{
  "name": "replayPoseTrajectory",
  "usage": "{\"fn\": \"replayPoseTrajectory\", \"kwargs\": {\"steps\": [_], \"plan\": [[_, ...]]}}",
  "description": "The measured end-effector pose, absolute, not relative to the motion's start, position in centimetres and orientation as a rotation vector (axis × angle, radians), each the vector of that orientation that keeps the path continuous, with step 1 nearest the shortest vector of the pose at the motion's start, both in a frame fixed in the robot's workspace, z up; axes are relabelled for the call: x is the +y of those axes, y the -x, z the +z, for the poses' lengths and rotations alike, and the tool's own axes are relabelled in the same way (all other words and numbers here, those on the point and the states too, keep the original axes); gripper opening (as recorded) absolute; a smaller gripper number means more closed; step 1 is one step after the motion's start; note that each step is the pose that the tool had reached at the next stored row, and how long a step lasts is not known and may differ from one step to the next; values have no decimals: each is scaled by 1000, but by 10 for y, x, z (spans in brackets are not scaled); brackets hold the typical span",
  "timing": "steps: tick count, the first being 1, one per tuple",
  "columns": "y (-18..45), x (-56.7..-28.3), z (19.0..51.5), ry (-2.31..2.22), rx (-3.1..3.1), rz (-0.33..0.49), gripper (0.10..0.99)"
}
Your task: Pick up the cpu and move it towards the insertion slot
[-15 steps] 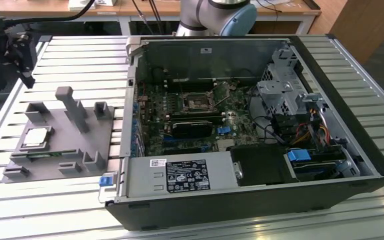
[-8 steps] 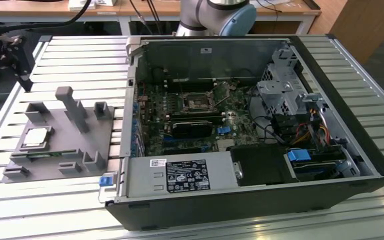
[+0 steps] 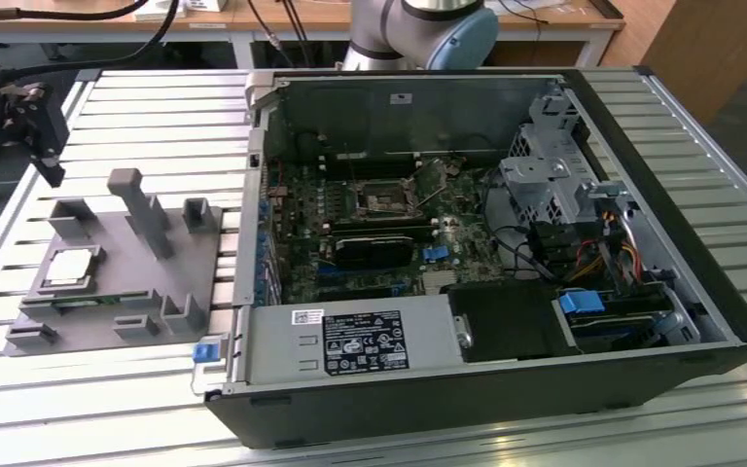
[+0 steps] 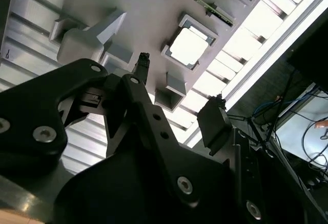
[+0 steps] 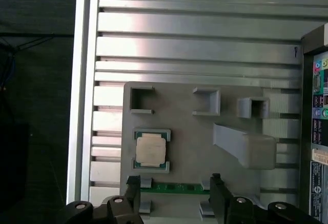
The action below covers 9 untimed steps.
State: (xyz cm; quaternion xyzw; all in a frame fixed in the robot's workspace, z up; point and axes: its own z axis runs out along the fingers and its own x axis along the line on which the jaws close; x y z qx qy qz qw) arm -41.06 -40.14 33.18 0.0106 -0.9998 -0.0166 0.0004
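The gripper (image 5: 175, 180) stands open with nothing in it: in both wrist views its two black fingers (image 5: 217, 185) are well apart with bare space between them. The cpu (image 5: 150, 149) lies flat, silvery top up, in a square nest on the grey fixture (image 5: 189, 137), untouched and not yet lifted. In the first wrist view the green memory stick (image 5: 177, 188) shows across the gap between the fingers, lying in its own groove just beside the cpu's nest, and the cpu sits near the fingers but apart from them. The second wrist view shows the cpu (image 4: 188, 47) clear of both fingertips. The fixture rests on the slatted metal table (image 3: 153, 107), on the exterior view's left of the open case (image 3: 478, 404). The slot (image 3: 384, 197) is on the board (image 3: 299, 255) inside that case, a square with a dark centre and a metal frame, well apart from the cpu. In the exterior view a dark shape at the left edge, beyond the fixture, is probably the gripper, though its fingers are hard to make out there.
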Motion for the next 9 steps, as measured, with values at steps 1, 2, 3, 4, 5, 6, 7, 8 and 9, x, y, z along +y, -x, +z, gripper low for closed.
{"fn": "replayPoseTrajectory", "kwargs": {"steps": [1, 2, 3, 4, 5, 6, 7, 8, 9], "plan": [[411, -401, 330, -33, -3140, -52, 659], [411, -401, 329, -33, -3140, -52, 659], [411, -401, 328, -33, -3140, -52, 714], [412, -401, 326, -33, -3140, -52, 714], [412, -401, 325, -33, -3140, -52, 776], [412, -401, 323, -33, -3140, -52, 776], [412, -401, 322, -33, -3140, -52, 776], [412, -401, 321, -33, -3140, -51, 776], [412, -401, 320, -33, -3140, -52, 776]]}}
